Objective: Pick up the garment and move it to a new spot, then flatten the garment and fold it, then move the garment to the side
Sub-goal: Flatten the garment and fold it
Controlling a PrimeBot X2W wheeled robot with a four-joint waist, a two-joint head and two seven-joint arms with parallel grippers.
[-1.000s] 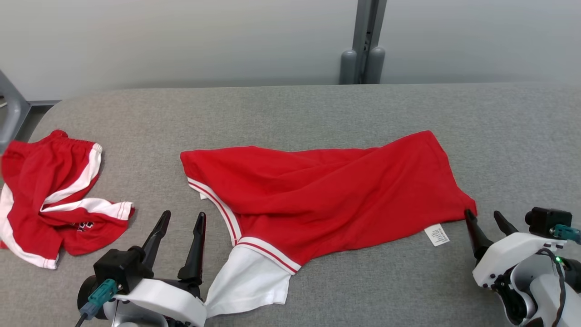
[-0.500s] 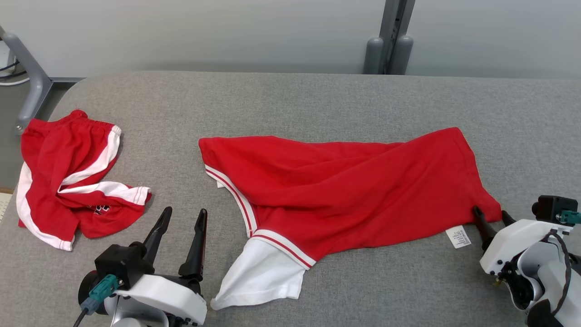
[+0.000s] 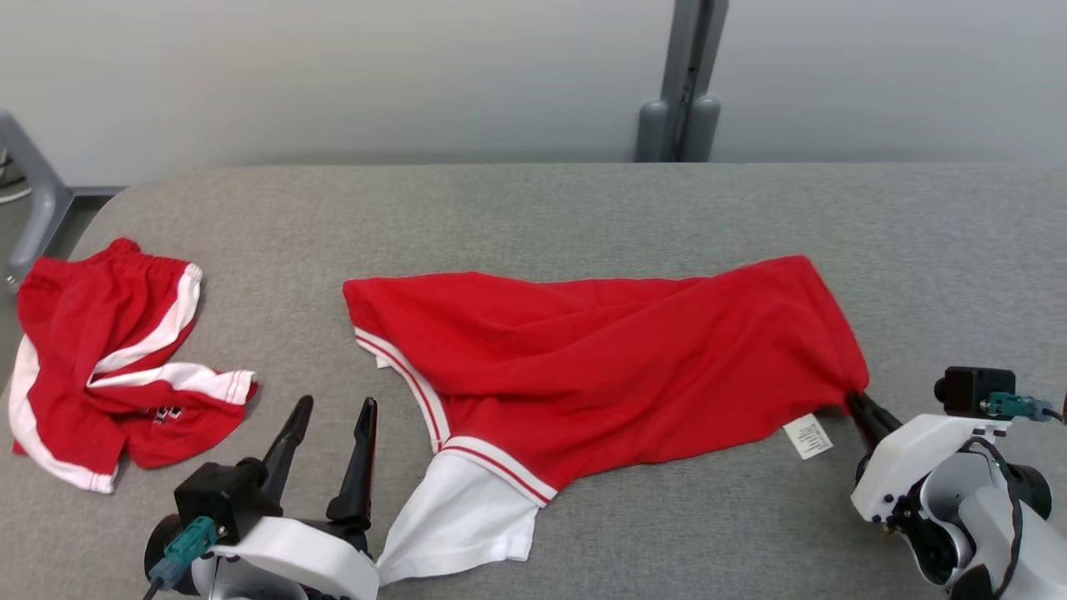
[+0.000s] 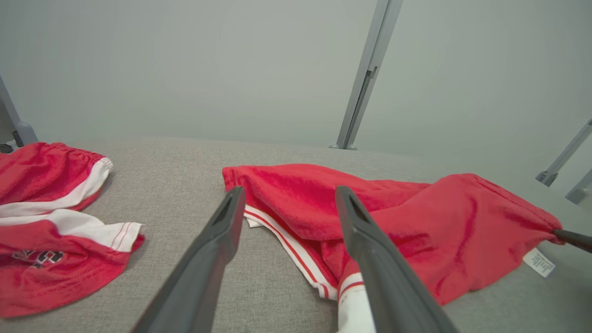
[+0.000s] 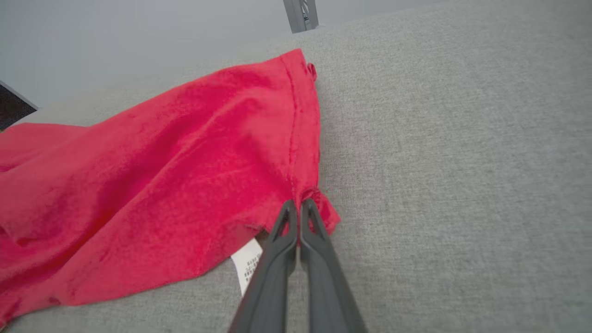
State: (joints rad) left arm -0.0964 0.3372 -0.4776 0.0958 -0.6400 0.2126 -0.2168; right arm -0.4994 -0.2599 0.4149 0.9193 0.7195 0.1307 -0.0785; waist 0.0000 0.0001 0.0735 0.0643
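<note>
The shirt (image 3: 608,375) lies mid-frame, its lower-right corner pinched in the right gripper (image 3: 854,400); the left gripper (image 3: 336,404) gapes wide at lower left. Best to lift slowly and confirm the corner holds before carrying.

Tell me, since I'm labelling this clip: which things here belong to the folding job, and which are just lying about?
In the job: red garment, its corner pinched by the shut right gripper; open left gripper; grey table.
Lying about: crumpled red-and-white shorts; grey post.
</note>
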